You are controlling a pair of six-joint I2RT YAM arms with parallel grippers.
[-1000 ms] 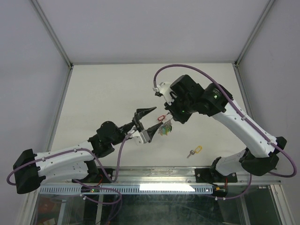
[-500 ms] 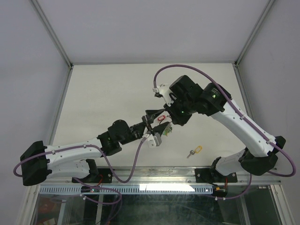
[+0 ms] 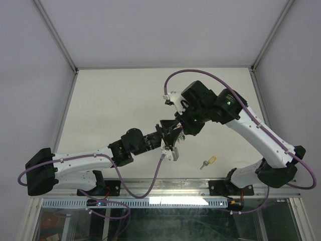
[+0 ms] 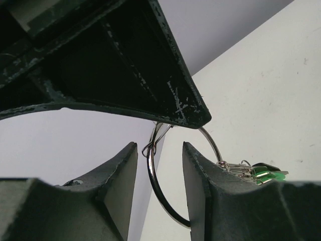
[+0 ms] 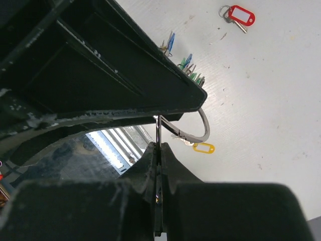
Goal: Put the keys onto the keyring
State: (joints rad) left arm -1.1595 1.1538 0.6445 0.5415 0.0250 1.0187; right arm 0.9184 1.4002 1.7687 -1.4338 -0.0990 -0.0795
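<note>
My right gripper point(image 5: 159, 146) point(image 3: 181, 126) is shut on the thin silver keyring point(image 5: 204, 128) and holds it above the table. Green and blue keys point(image 5: 188, 63) hang on the ring, and green heads point(image 4: 266, 173) show past my left finger. My left gripper point(image 4: 159, 148) point(image 3: 169, 134) is open with the keyring's arc point(image 4: 153, 186) passing between its fingers. The ring's lower end runs against the right-hand finger point(image 4: 200, 201), and a gap stays on the other side. A yellow-headed key point(image 3: 209, 161) point(image 5: 203, 148) lies loose on the table.
A red-tagged key point(image 5: 239, 14) lies on the white table point(image 3: 110, 105), apart from the ring. The right gripper's dark body point(image 4: 125, 65) fills the space just above my left fingers. The metal rail point(image 3: 165, 188) runs along the table's near edge.
My left arm has reached right toward the right gripper, bringing its fingers around the keyring, and its jaws have narrowed. The right arm and ring have stayed put.
</note>
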